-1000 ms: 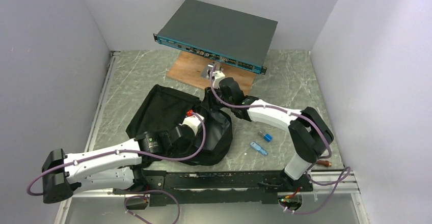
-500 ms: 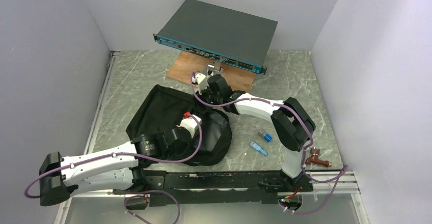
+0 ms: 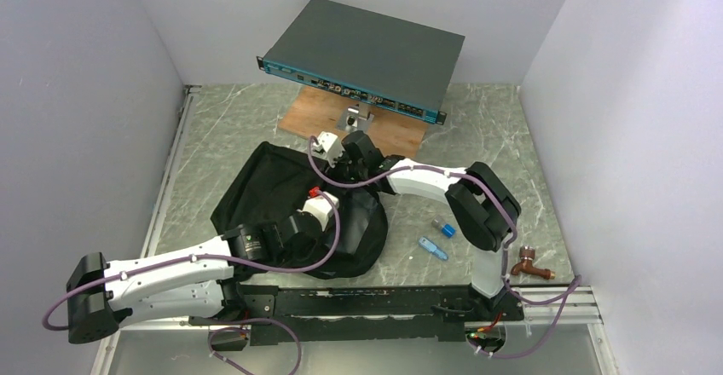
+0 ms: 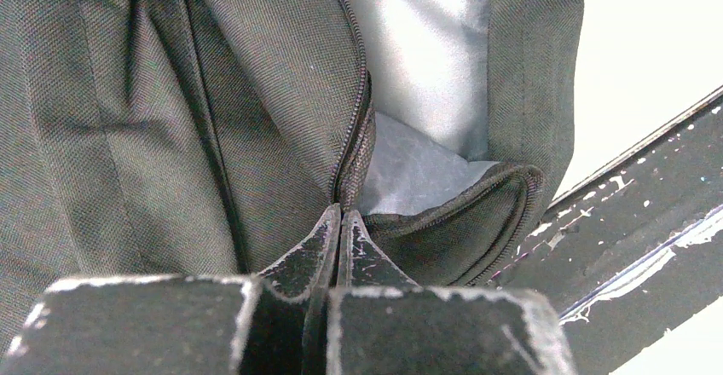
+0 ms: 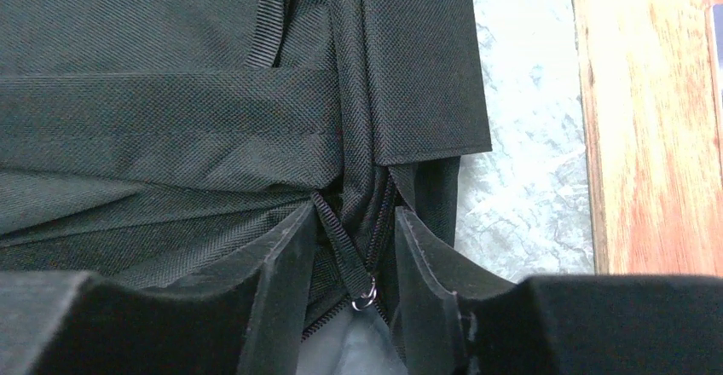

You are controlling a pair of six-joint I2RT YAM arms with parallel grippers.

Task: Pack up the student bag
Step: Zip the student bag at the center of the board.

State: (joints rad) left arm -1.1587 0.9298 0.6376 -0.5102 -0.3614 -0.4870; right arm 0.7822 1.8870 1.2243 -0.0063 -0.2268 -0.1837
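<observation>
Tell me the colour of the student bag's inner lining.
The student bag has a silver-grey lining; the left wrist view shows it best.

Backpack is black woven fabric with a shiny silver-grey lining. Desk is grey-green marble with white veins, board reddish-brown wood, rack unit dark grey with a teal front.

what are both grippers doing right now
left gripper: shut at the zipper edge of the student bag
right gripper: open, jaws astride the zipper pull
</observation>
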